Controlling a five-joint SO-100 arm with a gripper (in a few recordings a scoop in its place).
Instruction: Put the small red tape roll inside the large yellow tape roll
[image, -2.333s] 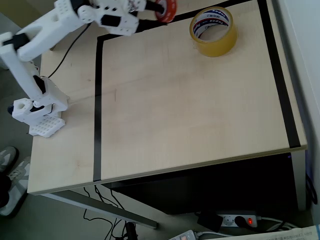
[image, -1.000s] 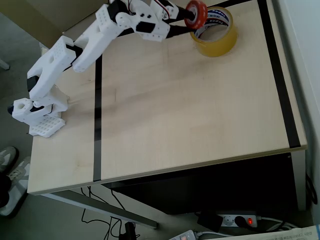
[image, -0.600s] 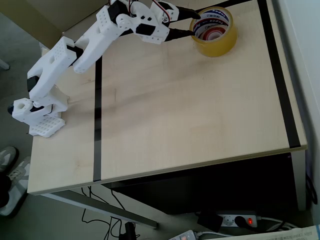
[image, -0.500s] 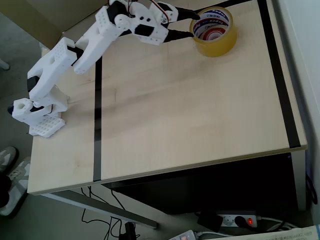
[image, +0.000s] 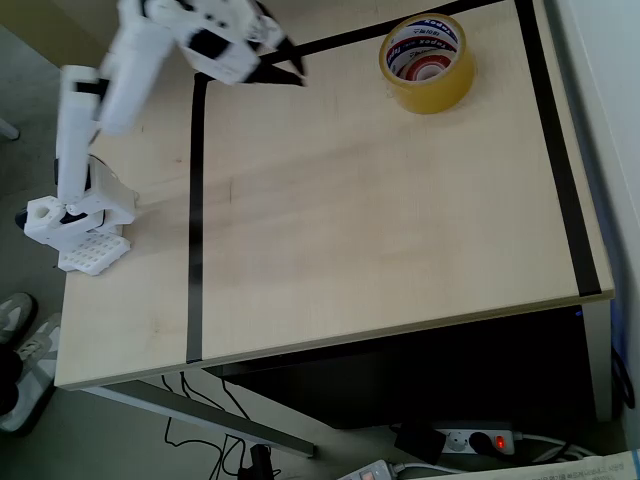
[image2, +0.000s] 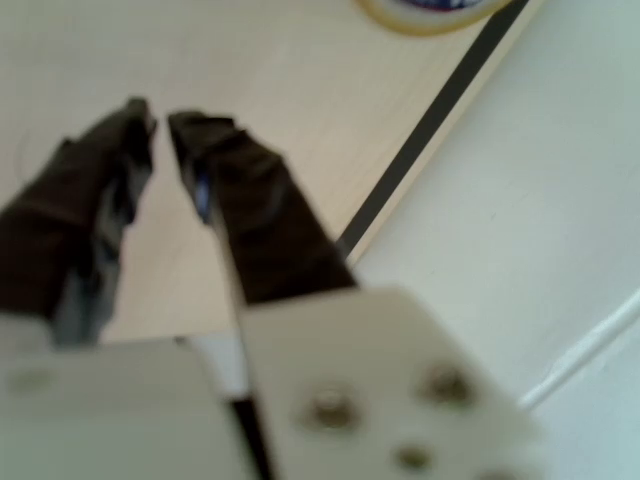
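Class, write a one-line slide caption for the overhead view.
Red roll sits inside the yellow roll on the table; empty pincer hangs off to the left.

— Where does the small red tape roll (image: 429, 69) sit?
— Inside the large yellow tape roll (image: 427, 63), flat on the table (image: 380, 220) near its far right corner, overhead view.
— And the gripper (image: 291, 66)?
— Well left of both rolls, over the table's far edge, beside the tape line (image: 196, 200).
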